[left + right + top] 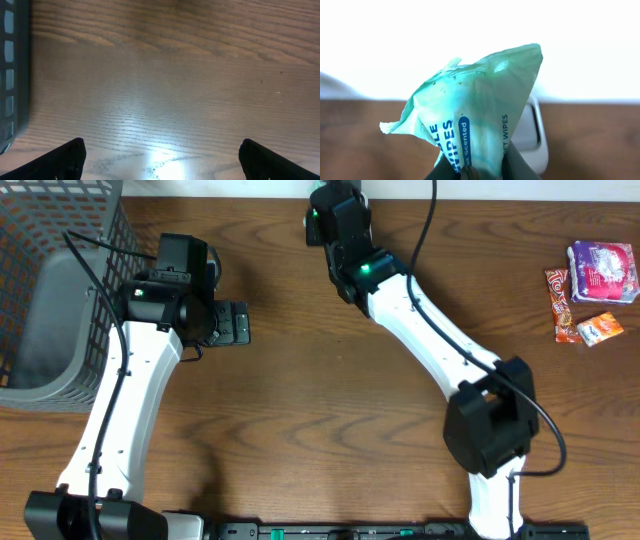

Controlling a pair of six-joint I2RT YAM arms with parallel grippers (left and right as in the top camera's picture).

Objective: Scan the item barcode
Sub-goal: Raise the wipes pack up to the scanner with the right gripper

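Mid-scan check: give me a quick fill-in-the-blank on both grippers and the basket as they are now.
1. The right gripper is shut on a green pack of ____.
2. The left gripper is ____, holding nothing.
3. On the table, the grey basket stands at the ____ edge.
Missing words: wipes; open; left.

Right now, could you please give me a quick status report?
Left gripper open, empty, over bare table. Right gripper shut on wipes pack. White device behind it.
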